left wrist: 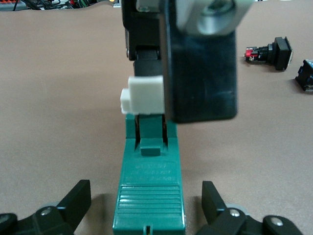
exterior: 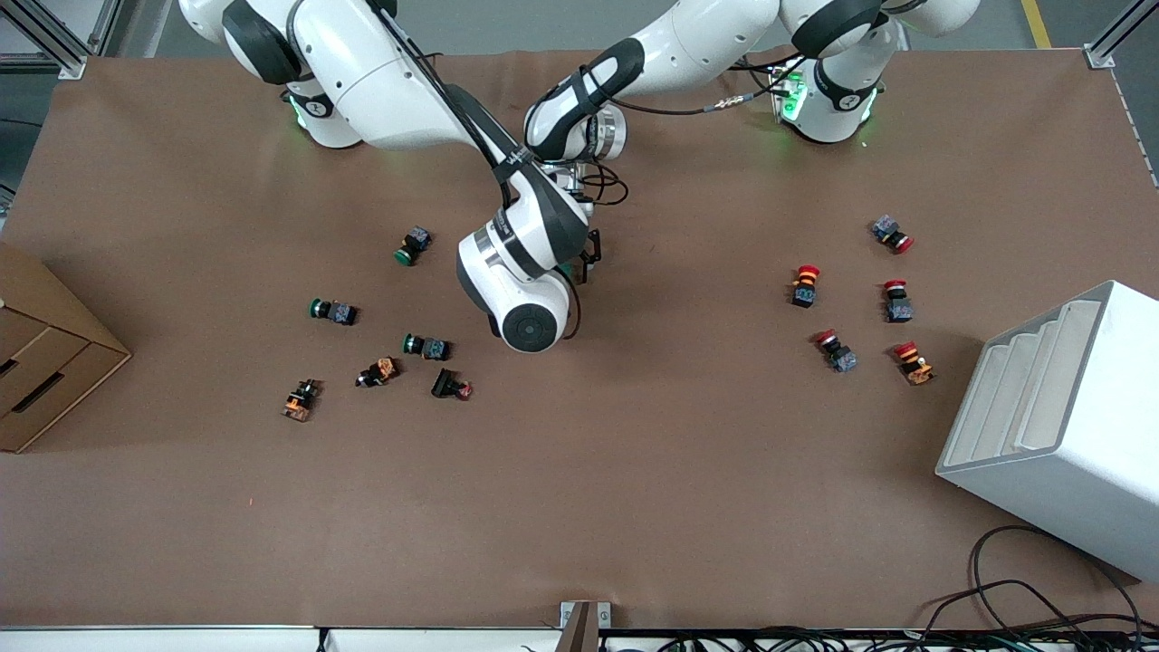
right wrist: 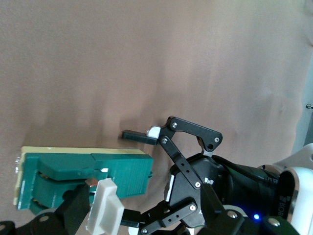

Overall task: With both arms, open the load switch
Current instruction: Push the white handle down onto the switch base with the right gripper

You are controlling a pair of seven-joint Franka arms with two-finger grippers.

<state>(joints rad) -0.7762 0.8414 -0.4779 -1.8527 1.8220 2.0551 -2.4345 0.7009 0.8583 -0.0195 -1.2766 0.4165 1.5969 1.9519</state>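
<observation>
From the front, the left arm (exterior: 579, 100) and right arm (exterior: 521, 263) met over mid-table and hid most of the load switch (exterior: 567, 269), which lay between the two groups of push buttons.

In the left wrist view, the left gripper (left wrist: 146, 210) stood wide, straddling the green body without touching it. The right gripper (left wrist: 166, 88) sat against the white tab (left wrist: 143, 95); it did not hold the tab.

The right wrist view agreed. The left gripper should probably clamp the body squarely first, then the right could swing the tab about its hinge.

The green switch (left wrist: 149, 196) lies between the left gripper's (left wrist: 146, 208) open fingers (left wrist: 73, 203). The right gripper (left wrist: 195, 63) is open beside its white tab (left wrist: 143, 95).
</observation>
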